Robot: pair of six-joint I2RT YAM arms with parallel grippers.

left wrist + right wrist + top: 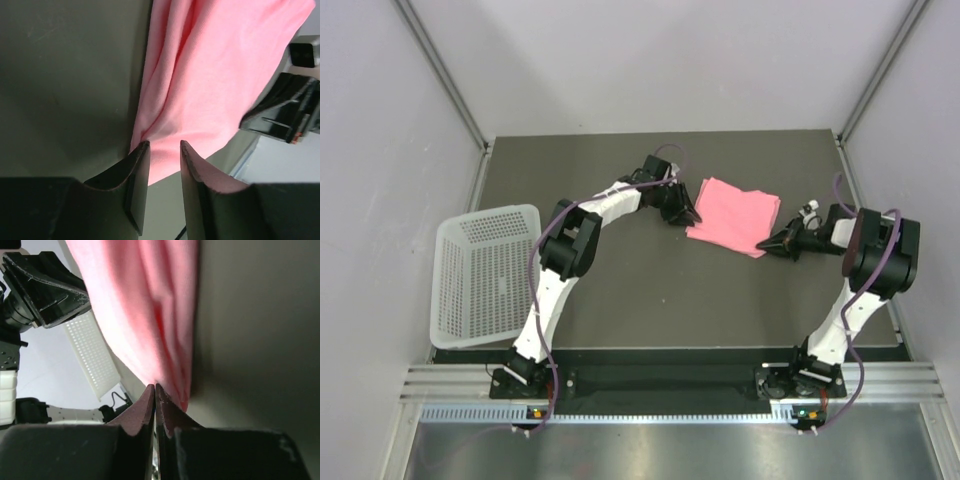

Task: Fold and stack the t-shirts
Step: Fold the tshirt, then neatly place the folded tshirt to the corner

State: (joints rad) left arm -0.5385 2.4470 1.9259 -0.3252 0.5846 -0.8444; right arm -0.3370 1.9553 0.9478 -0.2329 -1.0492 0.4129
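Salmon-pink fabric marks the work piece: the t-shirt [735,222] lies partly folded into a rough square on the dark table [650,300], right of centre, well apart from the white perforated basket [485,275] at the left edge.

**Gripper state.** The left gripper [165,144] is partly open. Its jaws straddle the shirt's left edge, with cloth visible in the gap and no clamp seen. The right gripper [155,386] is fully closed at the near right corner. The cloth's creases run into its tips, which reads as a pinch on thin hem.

**Step in hand.** The step is judged to be letting go of the near edge after a fold, before both grippers move to the far edge.
- The jaws should then close on every layer at the far edge, not the top ply alone.
- Both arms should lift level and together. Thin cloth slips and sags if one side leads.
- The fold should be laid edge to edge.

**View comparison.** The overhead view gives the shirt's outline and the position of both arms, but not the jaw gap. Only the wrist views show the left gap and the right closure.
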